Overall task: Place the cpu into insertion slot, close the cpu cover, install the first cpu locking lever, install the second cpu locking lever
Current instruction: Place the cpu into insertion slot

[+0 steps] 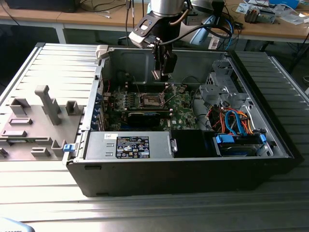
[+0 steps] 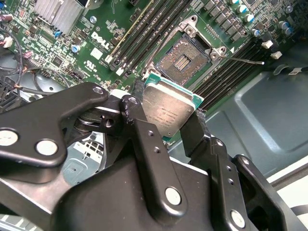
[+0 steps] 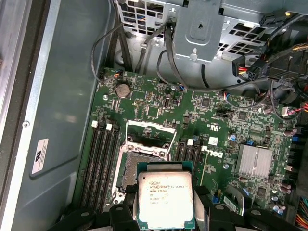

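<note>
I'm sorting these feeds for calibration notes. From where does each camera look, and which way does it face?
Exterior view: off the arm, above the open computer case, looking down into it; the gripper hangs over the motherboard.
First wrist view: on the wrist, looking down at the board past the cpu; two fingertips show.
Second wrist view: on the wrist from another side, slanting toward the insertion slot; black finger links show.
Both wrist views share the gripped cpu and the slot.
</note>
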Robot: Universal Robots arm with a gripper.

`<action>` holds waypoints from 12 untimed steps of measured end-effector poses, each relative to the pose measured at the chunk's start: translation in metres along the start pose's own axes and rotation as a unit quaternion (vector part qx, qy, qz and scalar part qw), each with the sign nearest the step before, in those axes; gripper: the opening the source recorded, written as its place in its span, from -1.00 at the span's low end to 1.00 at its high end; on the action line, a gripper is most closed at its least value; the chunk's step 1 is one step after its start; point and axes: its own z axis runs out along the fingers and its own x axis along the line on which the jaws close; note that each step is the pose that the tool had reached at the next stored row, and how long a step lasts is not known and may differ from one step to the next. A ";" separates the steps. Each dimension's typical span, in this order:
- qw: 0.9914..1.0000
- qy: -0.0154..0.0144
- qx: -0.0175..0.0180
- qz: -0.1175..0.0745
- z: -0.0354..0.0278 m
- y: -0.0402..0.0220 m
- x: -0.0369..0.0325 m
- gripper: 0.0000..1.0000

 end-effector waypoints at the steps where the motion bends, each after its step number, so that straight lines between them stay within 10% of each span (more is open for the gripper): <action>1: 1.000 0.000 0.000 0.000 0.0000 0.0000 0.0000 0.09; 12: 1.000 0.000 0.000 0.003 0.0001 0.0000 0.0000 0.09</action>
